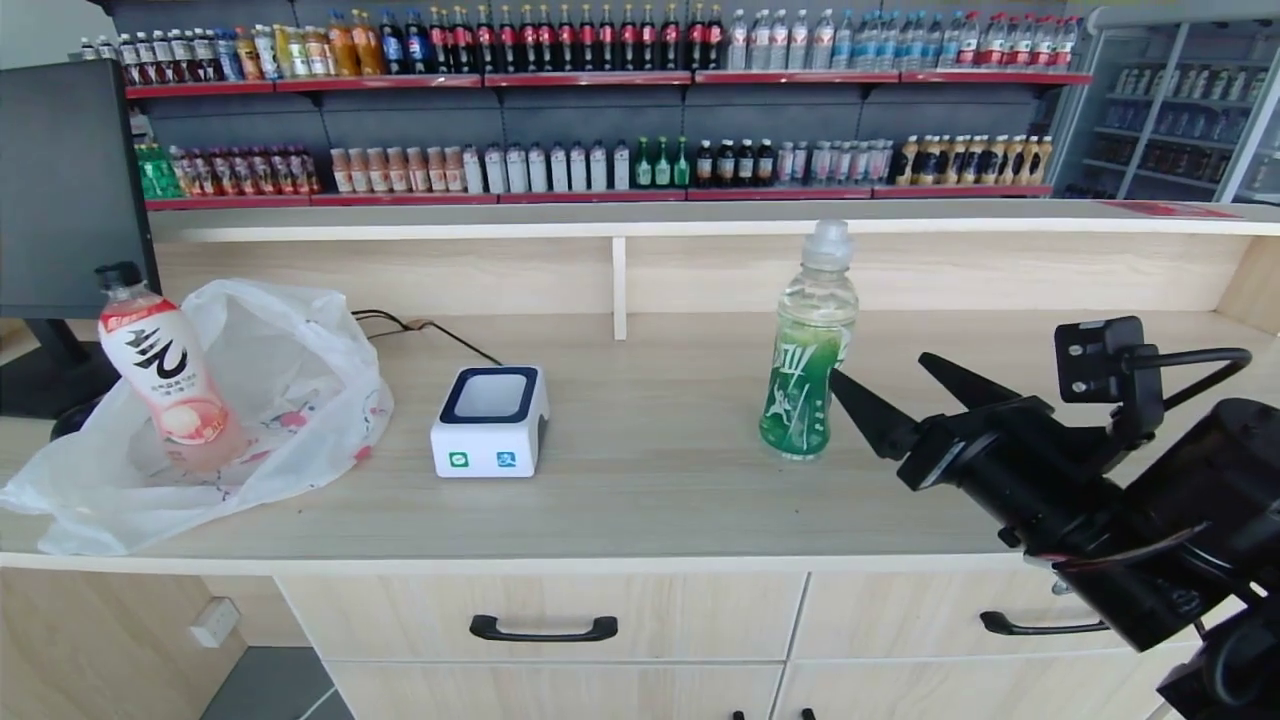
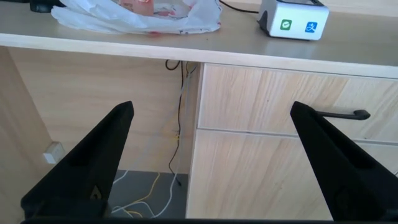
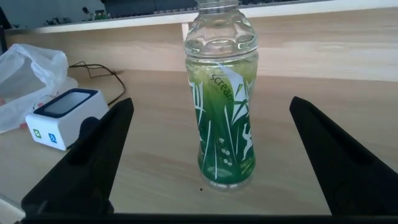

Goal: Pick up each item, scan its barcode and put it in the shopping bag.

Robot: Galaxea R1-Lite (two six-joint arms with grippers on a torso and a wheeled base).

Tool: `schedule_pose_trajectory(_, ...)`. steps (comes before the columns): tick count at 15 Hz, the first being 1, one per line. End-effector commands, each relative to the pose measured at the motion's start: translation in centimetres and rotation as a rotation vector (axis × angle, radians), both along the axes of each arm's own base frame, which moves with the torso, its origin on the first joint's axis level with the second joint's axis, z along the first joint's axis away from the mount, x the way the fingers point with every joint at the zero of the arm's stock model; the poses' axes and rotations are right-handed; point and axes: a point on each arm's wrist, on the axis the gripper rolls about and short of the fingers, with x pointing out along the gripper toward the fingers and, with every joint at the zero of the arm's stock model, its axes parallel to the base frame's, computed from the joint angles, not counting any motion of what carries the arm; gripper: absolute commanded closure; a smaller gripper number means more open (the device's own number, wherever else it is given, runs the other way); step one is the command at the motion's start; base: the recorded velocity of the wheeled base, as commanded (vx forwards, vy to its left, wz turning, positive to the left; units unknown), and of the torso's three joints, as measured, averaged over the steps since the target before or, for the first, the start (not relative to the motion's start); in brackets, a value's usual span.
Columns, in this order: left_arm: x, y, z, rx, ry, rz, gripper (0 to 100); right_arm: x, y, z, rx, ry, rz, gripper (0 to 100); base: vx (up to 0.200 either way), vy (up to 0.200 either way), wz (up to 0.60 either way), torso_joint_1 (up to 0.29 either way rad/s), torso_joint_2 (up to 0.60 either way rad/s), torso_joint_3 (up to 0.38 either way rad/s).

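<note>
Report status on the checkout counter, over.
Right gripper jaws open, lined up on green bottle, not touching. Left gripper jaws open, below counter. Pink bottle standing in bag. Scanner sits aside.

Ahead of the black right end effector (image 1: 878, 366), the bottle (image 1: 808, 345) is clear above a green, white-streaked label. Beyond it, the scanner (image 1: 490, 420) is white with a navy rim; the bag (image 1: 300, 370) is translucent white with pink prints.
</note>
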Motion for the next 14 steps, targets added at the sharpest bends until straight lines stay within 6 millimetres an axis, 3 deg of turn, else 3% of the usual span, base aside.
schedule_pose_trajectory(1,0.0,0.0,0.0,0.001,-0.001,0.000,0,0.2,0.3,-0.5,-0.008,0.015,0.006,0,0.000,0.000,0.00,0.000,0.00,0.000)
schedule_pose_trajectory(8,0.0,0.0,0.0,0.002,-0.001,0.000,0,1.0,0.9,-2.2,-0.039,0.074,0.010,0,0.000,0.000,0.00,0.000,0.00,0.000)
schedule_pose_trajectory(12,0.0,0.0,0.0,0.002,-0.001,0.000,0,2.1,1.4,-4.1,-0.065,0.129,0.009,0,0.000,0.000,0.00,0.000,0.00,0.000)
schedule_pose_trajectory(14,0.0,0.0,0.0,0.001,-0.001,0.000,0,3.2,0.8,-4.6,-0.070,0.141,-0.026,0,0.000,0.000,0.00,0.000,0.00,0.000)
